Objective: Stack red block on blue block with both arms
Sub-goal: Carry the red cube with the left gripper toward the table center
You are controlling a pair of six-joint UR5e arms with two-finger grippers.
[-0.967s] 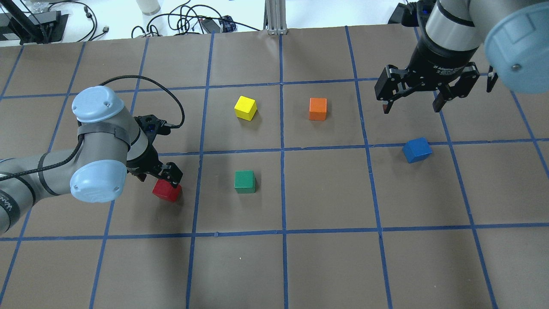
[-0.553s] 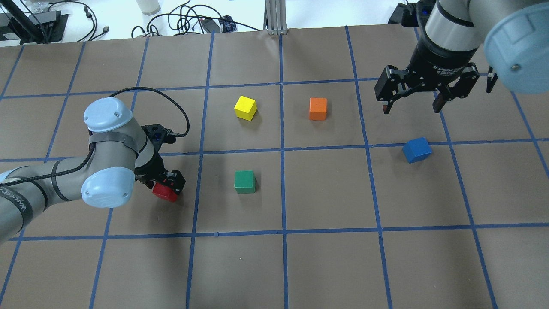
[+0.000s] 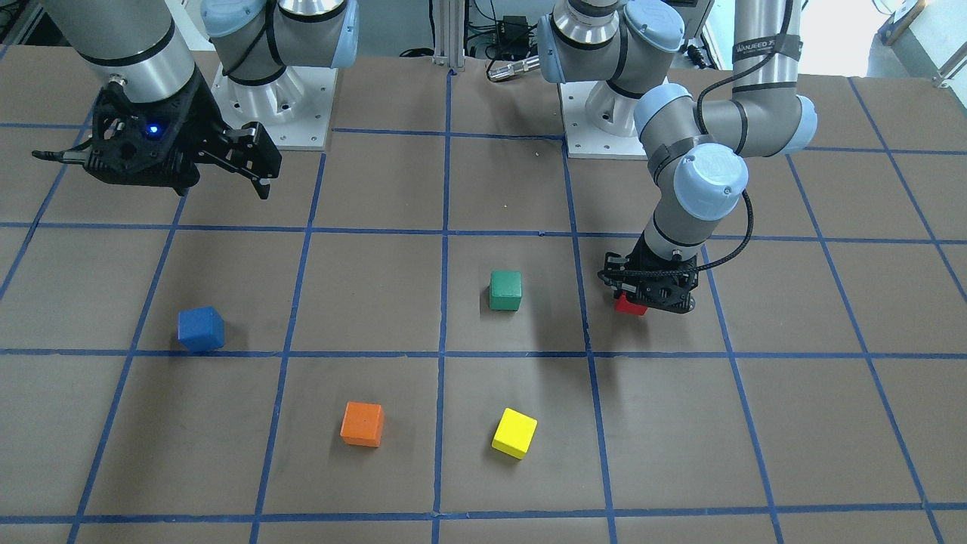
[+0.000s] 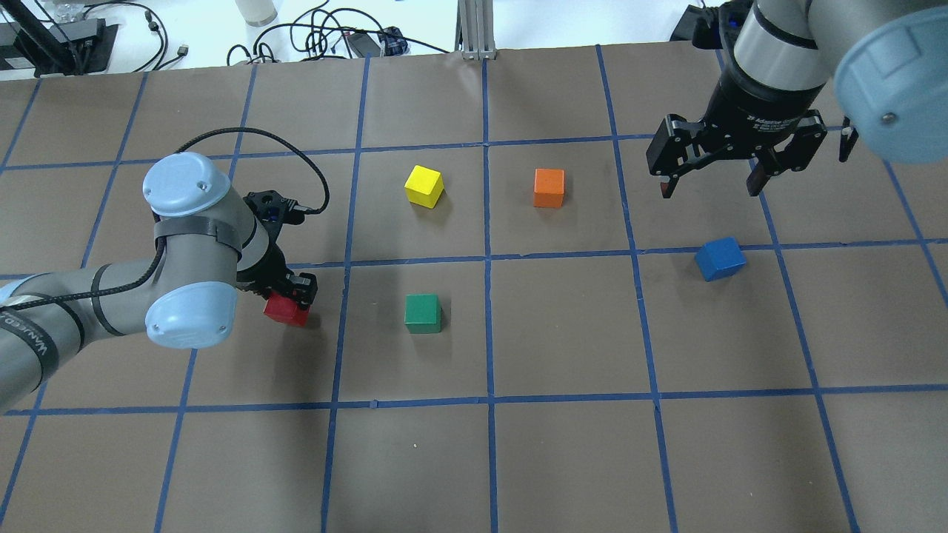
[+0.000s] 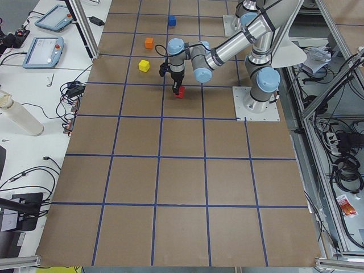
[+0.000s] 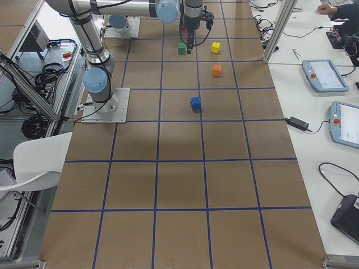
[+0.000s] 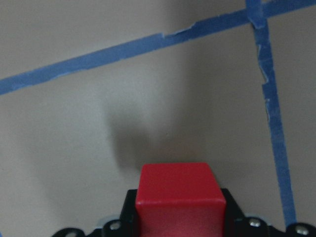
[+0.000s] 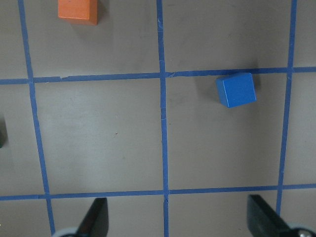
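The red block is gripped between the fingers of my left gripper, left of the table's middle and just above the brown surface. It fills the lower centre of the left wrist view, with its shadow on the table beyond it. It also shows in the front view. The blue block lies alone on the right, on a blue tape line. My right gripper hangs open and empty above the table, beyond the blue block. The blue block also shows in the right wrist view.
A green block lies right of the red block. A yellow block and an orange block lie further back near the middle. Blue tape lines grid the brown table. Cables lie past the far edge.
My left gripper has closed in on the red block, shifting it away from the near edge. The right gripper and blue block have hardly moved.
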